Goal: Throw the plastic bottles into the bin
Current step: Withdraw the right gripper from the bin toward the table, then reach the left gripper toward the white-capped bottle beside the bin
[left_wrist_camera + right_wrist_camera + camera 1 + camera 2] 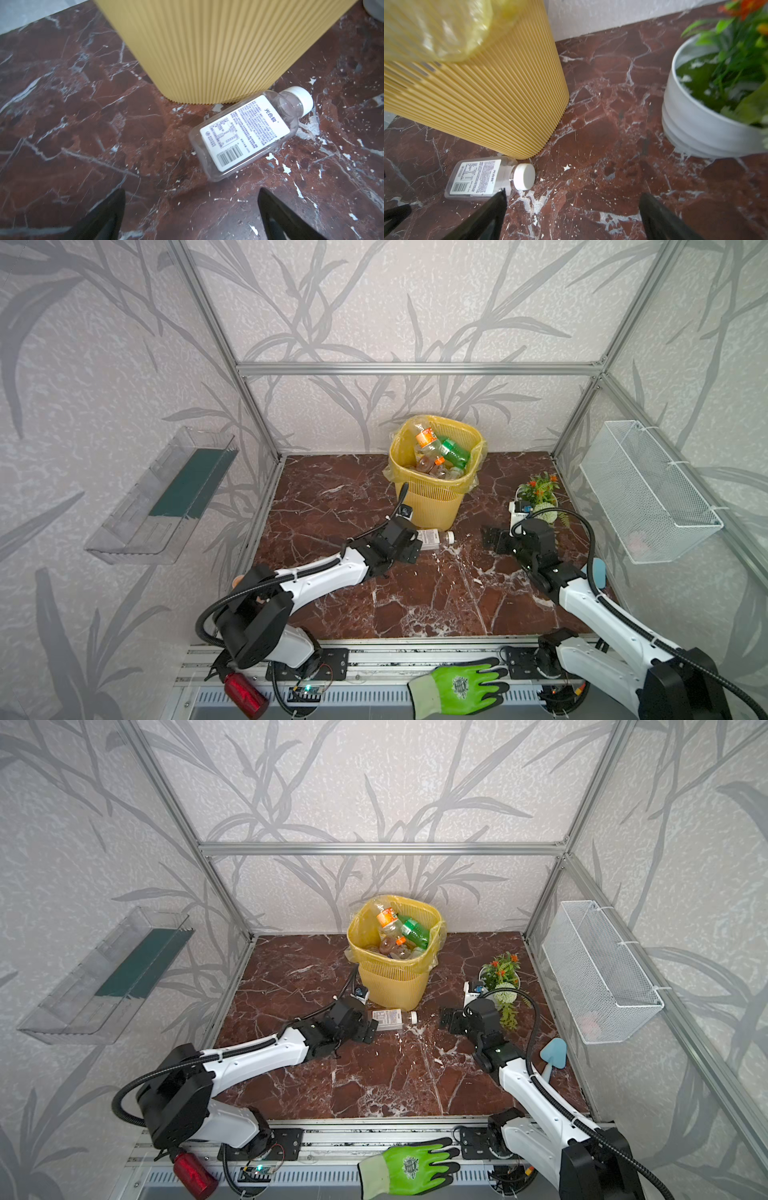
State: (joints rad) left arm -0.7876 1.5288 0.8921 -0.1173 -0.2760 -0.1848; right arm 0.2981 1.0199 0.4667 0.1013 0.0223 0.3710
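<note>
A clear plastic bottle [434, 539] [392, 1019] with a white label and white cap lies flat on the marble floor against the foot of the yellow bin [432, 502] [392, 986]. Several bottles with orange and green labels fill the bin's bag. My left gripper [409, 549] [191, 214] hovers open just short of the bottle [247, 133], nothing between its fingers. My right gripper [494, 541] [572, 216] stands open to the bottle's right, one fingertip near the capped end [492, 178], apart from it.
A white pot with an orange-flowered plant [538, 499] [708, 116] stands right of the bin. A wire basket [648, 489] hangs on the right wall, a clear tray [162, 497] on the left. A green glove [461, 686], a red spray bottle [245, 695] and a blue scoop [552, 1054] lie in front.
</note>
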